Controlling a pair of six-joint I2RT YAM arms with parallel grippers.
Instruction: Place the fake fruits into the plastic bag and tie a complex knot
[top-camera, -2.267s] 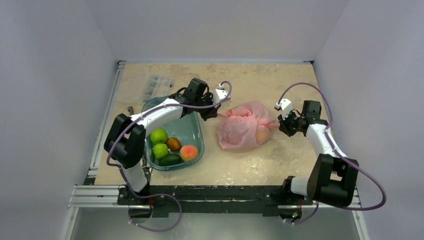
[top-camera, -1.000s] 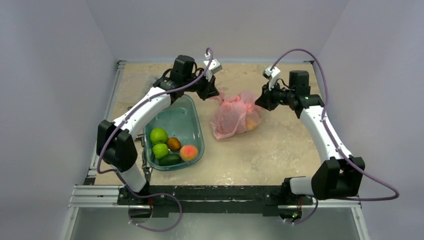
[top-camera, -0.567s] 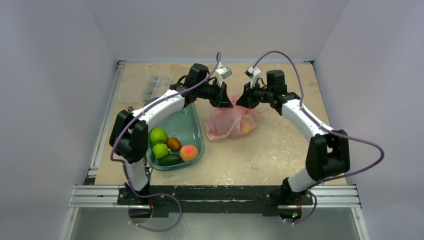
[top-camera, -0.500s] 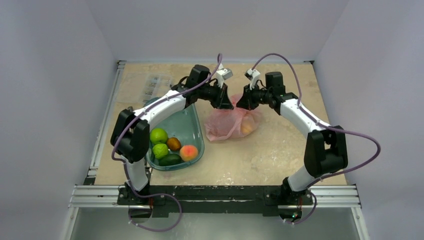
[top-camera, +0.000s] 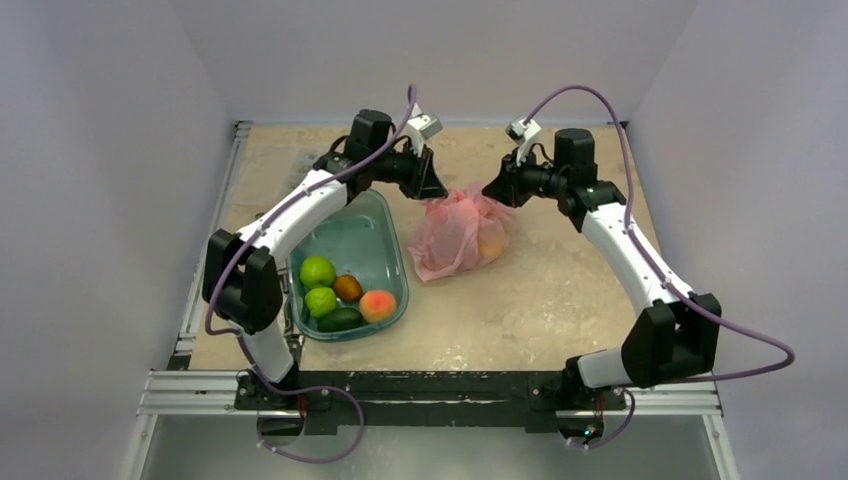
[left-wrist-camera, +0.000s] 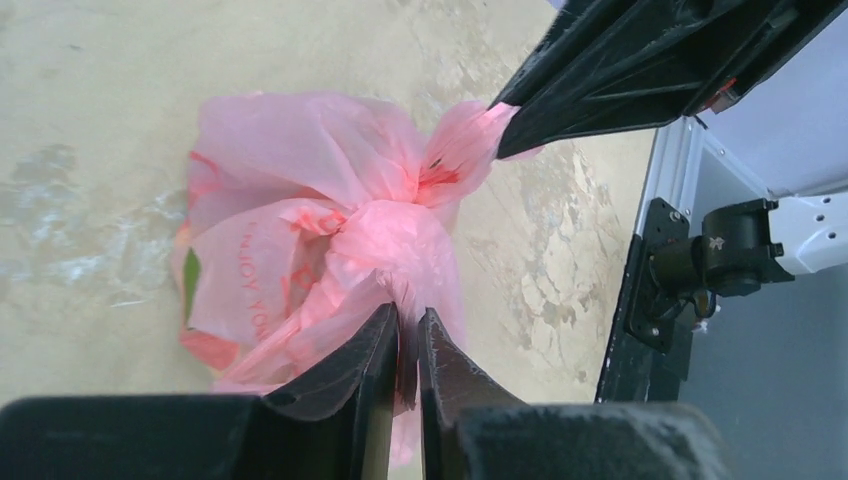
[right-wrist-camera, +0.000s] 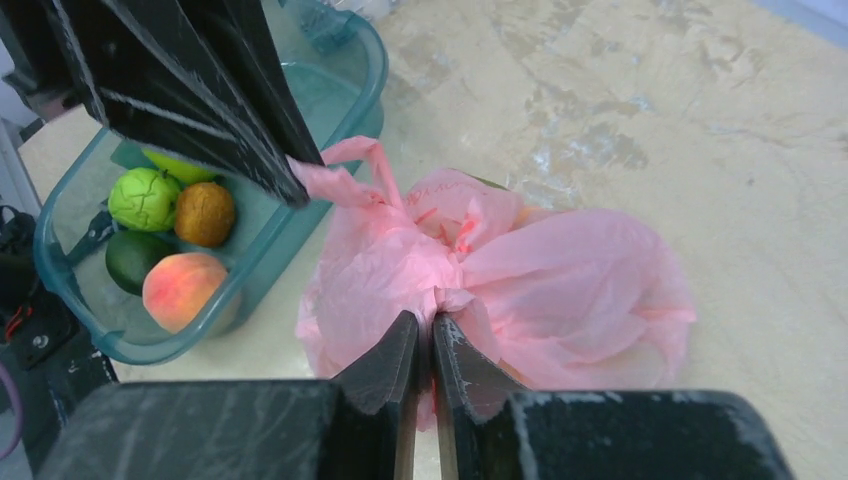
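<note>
Quantities on the beige table (top-camera: 540, 300): one thin translucent pink plastic bag (top-camera: 455, 235); one teal-green clear plastic tub (top-camera: 370, 235); one flat clear packet (top-camera: 312, 165). The tub holds five fake fruits: two bright-green round fruits (top-camera: 318, 271), one brown oval fruit (top-camera: 347, 288), one dark-green avocado (top-camera: 341, 319) and one pink-orange peach (top-camera: 377, 304). One orange fruit (top-camera: 490, 244) shows through the bag; any others inside cannot be counted. There are two black two-finger grippers: left gripper (left-wrist-camera: 407, 312) and right gripper (right-wrist-camera: 425, 318).

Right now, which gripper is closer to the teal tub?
Left. The left gripper pinches a plastic bag handle just past the far corner of the tub; the right gripper pinches the other, across the bag.
</note>
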